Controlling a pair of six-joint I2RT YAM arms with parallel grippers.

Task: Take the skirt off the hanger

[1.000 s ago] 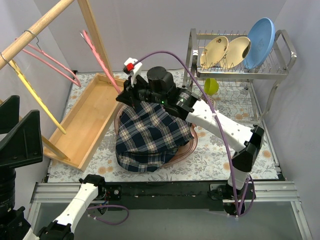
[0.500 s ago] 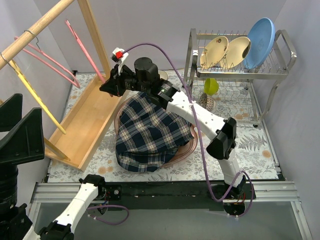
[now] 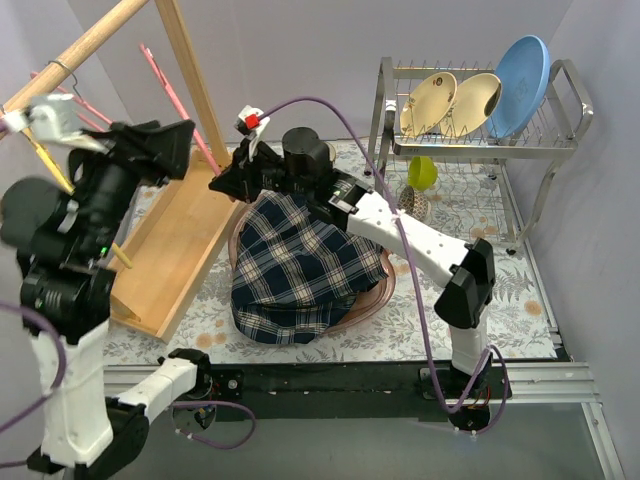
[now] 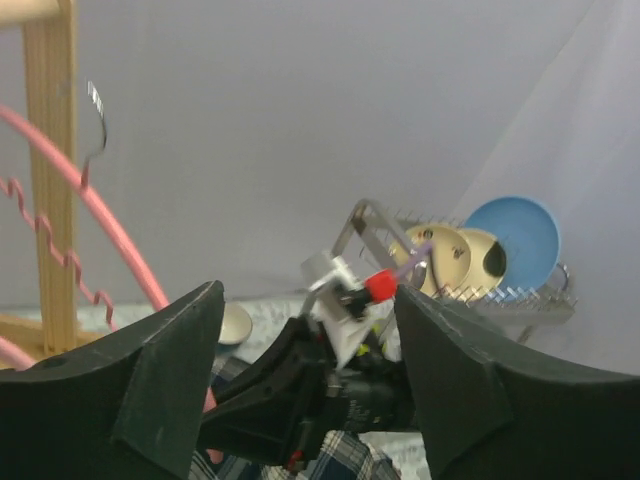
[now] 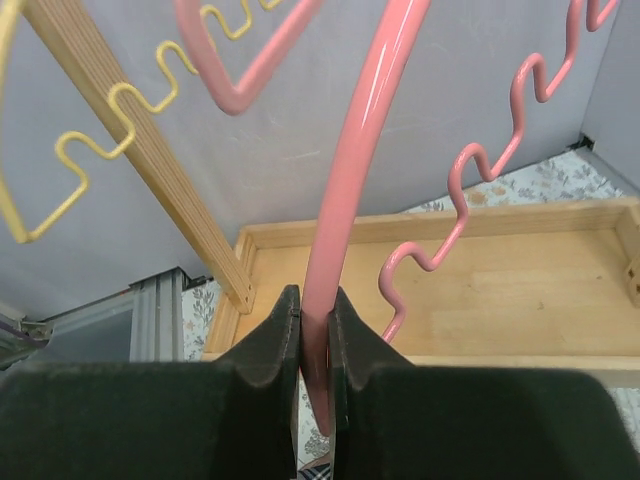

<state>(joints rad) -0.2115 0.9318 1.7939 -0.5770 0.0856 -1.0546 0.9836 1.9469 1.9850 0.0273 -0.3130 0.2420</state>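
Note:
The plaid skirt (image 3: 300, 265) lies heaped on a pink dish (image 3: 372, 298) in the middle of the table, off the hanger. Its edge shows at the bottom of the left wrist view (image 4: 345, 462). My right gripper (image 3: 222, 182) is shut on the lower end of a bare pink hanger (image 3: 170, 90) and holds it up over the wooden tray. In the right wrist view (image 5: 315, 350) the hanger's bar (image 5: 350, 150) is pinched between the jaws. My left gripper (image 3: 165, 143) is open and empty, raised at the left and facing the right gripper (image 4: 310, 385).
A wooden tray (image 3: 170, 250) lies flat at the left under the wooden rack (image 3: 190, 70). A yellow hanger (image 3: 80, 205) and another pink hanger (image 3: 88, 118) hang from the rod. A dish rack (image 3: 480, 130) with plates and a green cup (image 3: 422, 172) stand at the back right.
My left arm has come down into the top view at the left. My right gripper carried the pink hanger left, away from the skirt, then a little back right. The skirt has stayed put.

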